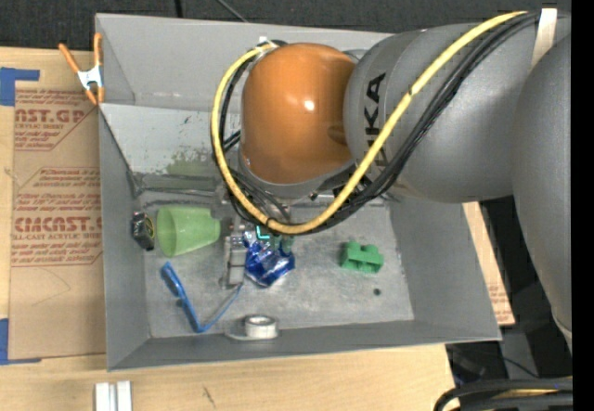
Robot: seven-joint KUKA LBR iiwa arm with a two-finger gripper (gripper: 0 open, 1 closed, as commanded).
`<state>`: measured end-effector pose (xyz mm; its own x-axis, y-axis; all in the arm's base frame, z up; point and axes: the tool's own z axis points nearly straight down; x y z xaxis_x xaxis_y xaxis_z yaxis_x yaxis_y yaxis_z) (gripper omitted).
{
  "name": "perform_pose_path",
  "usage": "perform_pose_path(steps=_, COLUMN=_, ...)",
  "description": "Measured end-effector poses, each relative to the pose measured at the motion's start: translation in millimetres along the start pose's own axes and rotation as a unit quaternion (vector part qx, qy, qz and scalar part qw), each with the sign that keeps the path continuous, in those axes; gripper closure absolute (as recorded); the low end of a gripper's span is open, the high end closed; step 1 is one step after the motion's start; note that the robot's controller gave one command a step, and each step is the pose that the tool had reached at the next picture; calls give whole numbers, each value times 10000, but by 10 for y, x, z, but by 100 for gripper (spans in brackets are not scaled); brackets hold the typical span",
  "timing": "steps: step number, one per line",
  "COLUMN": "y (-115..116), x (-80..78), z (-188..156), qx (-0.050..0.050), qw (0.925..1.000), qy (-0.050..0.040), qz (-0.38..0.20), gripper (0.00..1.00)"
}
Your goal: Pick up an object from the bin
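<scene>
Your tool point(243, 256) is down low in the bin point(167, 66), around the front-middle of the floor. It's mostly tucked under the orange cover point(297, 117) and the yellow-and-black cable loop point(223, 135). Open or closed: can't tell from this angle.

- Blue wad point(269, 263): crumpled and shiny, right at the tool on its view-right side, touching or nearly. Can't confirm it's gripped.
- Green cup point(187, 230): on its side, just view-left of the tool.
- Small dark thing point(142, 229): against the cup's far end, by the left wall.
- Thin blue V-shaped thing: on the floor, front-left.
- Grey ring point(255, 327): flat at the front wall, near the tool.
- Green block point(360, 257): view-right, well apart from the wad.
</scene>
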<state>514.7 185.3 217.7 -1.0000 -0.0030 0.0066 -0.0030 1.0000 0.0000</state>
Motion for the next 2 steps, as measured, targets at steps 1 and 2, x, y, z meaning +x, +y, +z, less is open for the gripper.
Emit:
perform_pose_path(steps=1, y=-690, x=-653, z=871, qx=17, qw=9998, qy=-16, qz=-210, gripper=0)
perform_pose_path(steps=2, y=-1067, x=-382, z=1521, qx=11, qw=9988, qy=4, qz=-483, gripper=0)
